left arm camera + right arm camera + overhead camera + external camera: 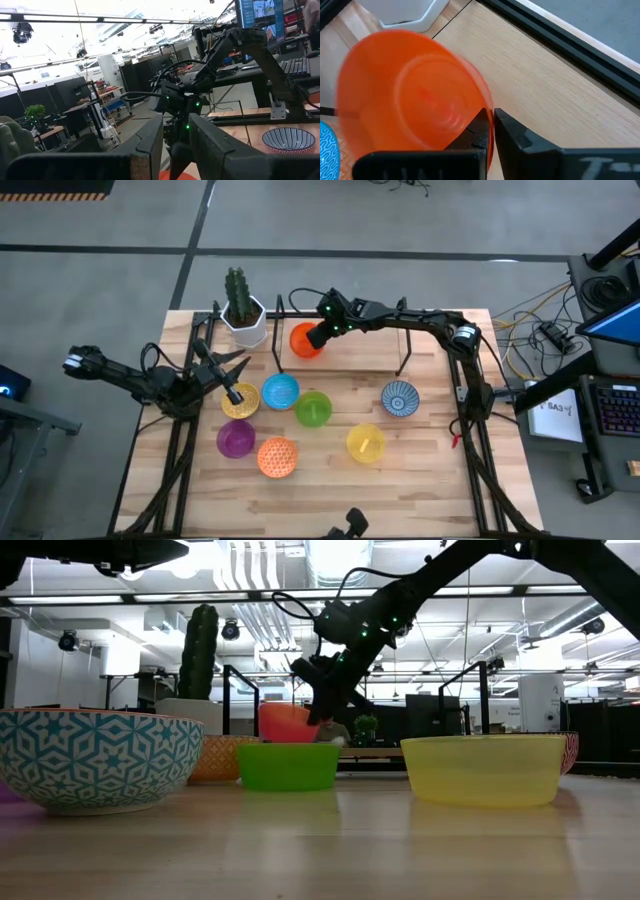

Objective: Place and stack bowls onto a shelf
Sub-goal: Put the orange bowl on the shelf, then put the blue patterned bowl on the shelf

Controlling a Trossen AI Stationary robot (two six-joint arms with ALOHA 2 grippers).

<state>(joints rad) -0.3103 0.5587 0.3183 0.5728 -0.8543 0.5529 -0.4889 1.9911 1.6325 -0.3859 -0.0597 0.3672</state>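
Observation:
My right gripper (pixel 318 335) reaches over the far left part of the shelf (pixel 385 352), a black rod rack with a light wood board, and is shut on the red-orange bowl (pixel 303 339). The low view shows this bowl (pixel 288 722) behind the green bowl (pixel 288 766). My left gripper (pixel 232 380) hovers open above the gold patterned bowl (pixel 240 404) and touches nothing. On the table stand the blue (pixel 281 391), green (pixel 313 409), purple (pixel 236 439), patterned orange (pixel 277 457), yellow (pixel 366 443) and blue-white (pixel 400 397) bowls. My right gripper pinches the red-orange bowl's wall at the rim (pixel 489 117), one finger (pixel 472 132) inside and one (pixel 517 136) outside. The fingers slant down from the table's right. The bowl is tilted over the wood board (pixel 550 95); I cannot tell whether it touches the board.
A white hexagonal pot with a cactus (pixel 242 318) stands just left of the shelf, close to the held bowl. Black frame bars run along the table's left and right edges (pixel 470 420). Bare wood lies along the near edge (pixel 330 500).

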